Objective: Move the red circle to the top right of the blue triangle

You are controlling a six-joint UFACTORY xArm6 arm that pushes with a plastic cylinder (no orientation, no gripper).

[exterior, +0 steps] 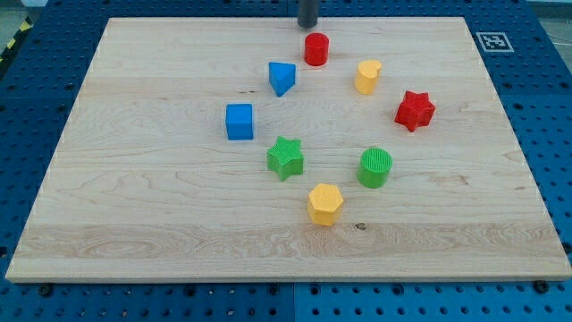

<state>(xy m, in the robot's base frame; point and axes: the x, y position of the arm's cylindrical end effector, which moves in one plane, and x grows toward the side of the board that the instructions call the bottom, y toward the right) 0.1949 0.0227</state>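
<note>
The red circle [316, 49] is a short red cylinder near the view's top, right of centre. The blue triangle [281, 78] lies just below and to its left, a small gap between them. My tip [307, 25] is the lower end of the dark rod coming in from the view's top edge. It stands just above the red circle, slightly to its left, close to it; I cannot tell whether they touch.
On the wooden board [134, 206] also lie a blue cube [239, 122], a green star [285, 158], a green cylinder [375, 167], a yellow hexagon [325, 204], a yellow block [367, 77] and a red star [415, 110]. A marker tag [492, 41] sits at the top right corner.
</note>
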